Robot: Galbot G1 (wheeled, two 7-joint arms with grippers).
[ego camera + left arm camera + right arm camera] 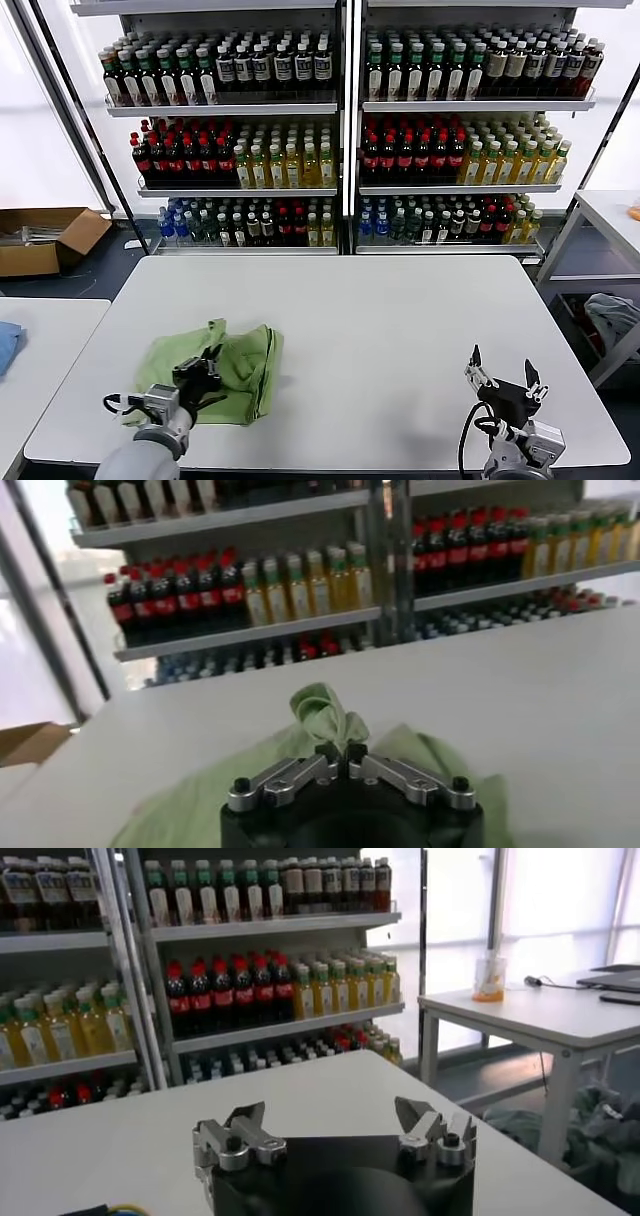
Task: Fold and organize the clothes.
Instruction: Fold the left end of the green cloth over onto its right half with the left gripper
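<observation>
Left claw [205,375] pinching green shirt [245,360].

No legible text anywhere, bottle labels [415,150] on the shelves [455,188] too small to read, no brands, numbers or signs

One green shirt [225,365] lies on the desk [380,330]. Two claws: left [200,378], right [503,378]. Two desks more stand around, one at the right, one at the left. Two shelf units [350,120] hold three rows of bottles each, too many to count. One cardboard box [45,238] sits on the floor.
</observation>
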